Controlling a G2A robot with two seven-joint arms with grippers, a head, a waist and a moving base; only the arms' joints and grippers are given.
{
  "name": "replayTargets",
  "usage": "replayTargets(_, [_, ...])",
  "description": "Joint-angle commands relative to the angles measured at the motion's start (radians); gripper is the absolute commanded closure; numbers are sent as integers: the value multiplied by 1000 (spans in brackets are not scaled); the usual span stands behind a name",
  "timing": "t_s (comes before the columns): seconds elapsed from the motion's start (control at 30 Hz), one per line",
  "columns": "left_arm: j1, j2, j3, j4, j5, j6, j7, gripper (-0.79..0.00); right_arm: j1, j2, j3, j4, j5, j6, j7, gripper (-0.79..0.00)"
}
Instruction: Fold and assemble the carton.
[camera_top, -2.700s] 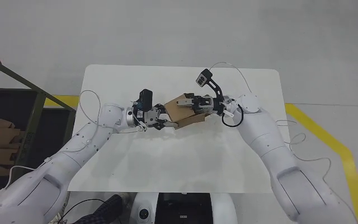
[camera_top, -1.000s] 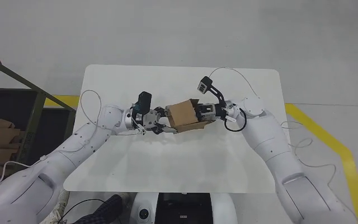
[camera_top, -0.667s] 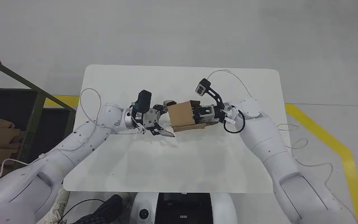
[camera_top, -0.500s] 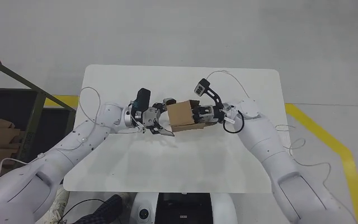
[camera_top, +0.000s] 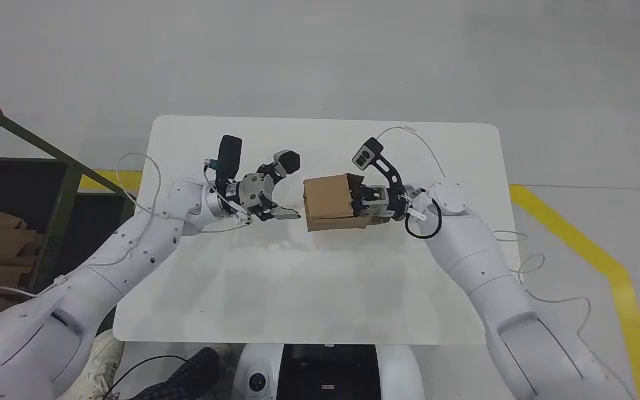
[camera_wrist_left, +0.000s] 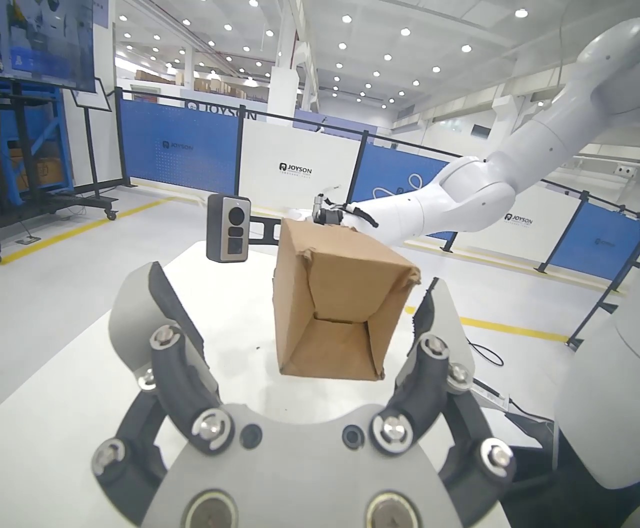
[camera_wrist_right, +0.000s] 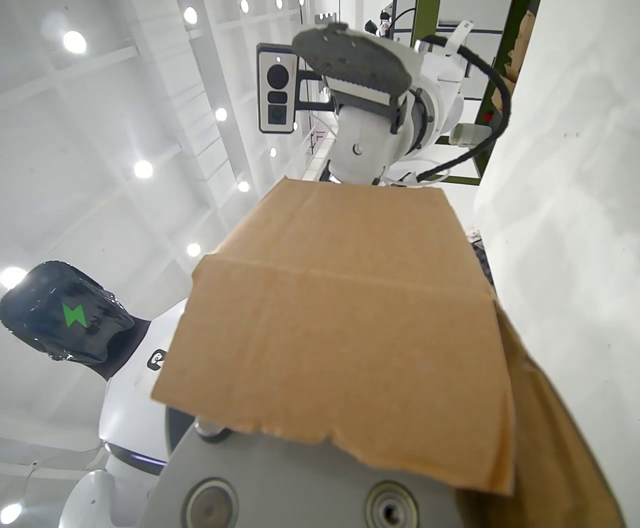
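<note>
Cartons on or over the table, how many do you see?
1. The carton is central over the table, held at one end by the right gripper, its open end facing the open left gripper, which is clear of it. None looks hidden.

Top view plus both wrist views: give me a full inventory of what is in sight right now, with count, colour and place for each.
carton: 1, brown, mid-table, its open end turned toward the left hand
table: 1, white, under both arms
floor lines: 2 stretches, yellow, on the grey floor, one off each short end of the table
rack: 1, dark green frame, on the floor off the table's end on the left arm's side, brown cardboard stacked in it
fence panels: several, blue and white, in the room behind the table
left hand: 1, black and grey, open, just off the carton's open end, not touching it
right hand: 1, black and grey, at the carton's far end
</note>
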Motion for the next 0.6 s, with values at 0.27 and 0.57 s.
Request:
replayTargets(0.27, [-1,-14,-13,-6,-131,0,-145,-785,-6,-1,-9,-6,-19,-6,-6,0])
replayTargets(0.57, [4,-36,-36,-5,-176,0,-212,-785,-3,-6,-21,-4,-21,-2,-2,0])
